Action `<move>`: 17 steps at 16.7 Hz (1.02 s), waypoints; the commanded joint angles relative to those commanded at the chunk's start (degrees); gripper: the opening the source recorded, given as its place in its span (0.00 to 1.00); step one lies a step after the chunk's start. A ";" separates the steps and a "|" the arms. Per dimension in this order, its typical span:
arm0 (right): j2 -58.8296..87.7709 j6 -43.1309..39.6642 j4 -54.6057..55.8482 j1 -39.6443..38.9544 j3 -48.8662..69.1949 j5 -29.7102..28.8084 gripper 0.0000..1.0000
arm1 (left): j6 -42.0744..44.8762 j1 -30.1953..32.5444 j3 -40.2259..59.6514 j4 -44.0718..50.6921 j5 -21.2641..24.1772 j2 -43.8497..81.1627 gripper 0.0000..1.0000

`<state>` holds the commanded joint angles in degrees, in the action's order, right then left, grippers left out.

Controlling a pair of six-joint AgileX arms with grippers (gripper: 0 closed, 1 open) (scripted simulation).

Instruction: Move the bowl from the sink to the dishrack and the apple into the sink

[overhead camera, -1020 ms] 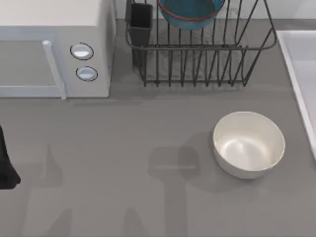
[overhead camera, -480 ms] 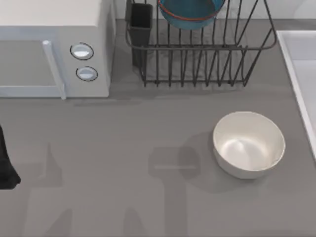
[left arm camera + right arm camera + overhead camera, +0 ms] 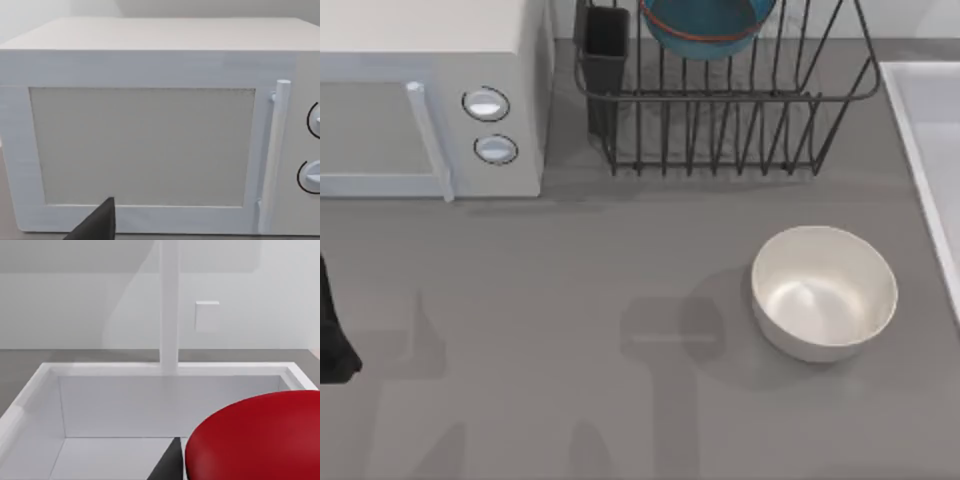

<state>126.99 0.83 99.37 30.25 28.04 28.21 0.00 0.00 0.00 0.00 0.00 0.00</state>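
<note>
While the round blue bowl is already being held in the dark wire dishrack, the glossy red apple is being carried, apparently clamped, over the pale rectangular sink, where a high release risks bouncing it out.

Grey table, white microwave at its left rear, dark wire dishrack at the rear centre, off-white bowl right of centre, sink at the right edge.
</note>
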 joint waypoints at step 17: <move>-0.43 -0.01 -0.42 -0.04 -0.04 -0.15 1.00 | 0.00 0.00 0.00 0.00 0.00 0.00 1.00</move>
<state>126.57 0.83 98.95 30.21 27.99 28.06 0.00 0.00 0.00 0.00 0.00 0.00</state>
